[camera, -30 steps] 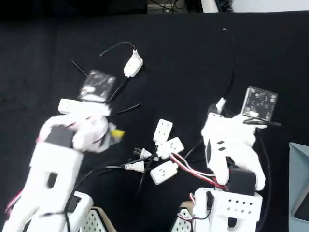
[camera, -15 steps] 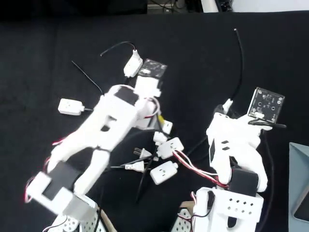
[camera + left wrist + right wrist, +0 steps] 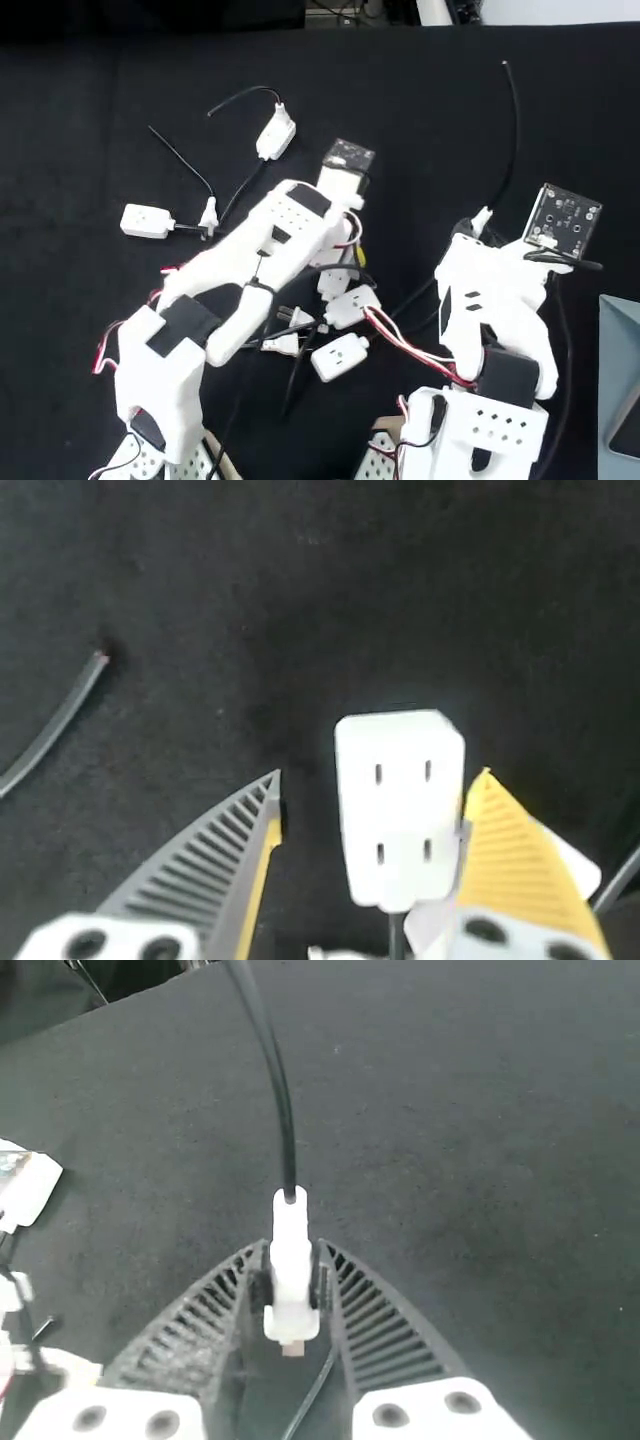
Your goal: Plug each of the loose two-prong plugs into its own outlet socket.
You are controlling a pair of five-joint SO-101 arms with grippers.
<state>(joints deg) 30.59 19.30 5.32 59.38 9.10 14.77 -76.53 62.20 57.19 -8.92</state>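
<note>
Step in hand: bringing one plug to a socket. My right end effector (image 3: 292, 1252) is clamped on a white two-prong plug (image 3: 291, 1295), its black cord (image 3: 262, 1060) leading away. My left end effector (image 3: 380, 780) is wide open and grips nothing, straddling an outlet socket (image 3: 400, 810) on the table (image 3: 150, 570). Next, in my judgement: clamp the socket, then align the prongs with the slots.

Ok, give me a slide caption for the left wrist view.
Left gripper open, straddling a white socket on the black table.
</note>
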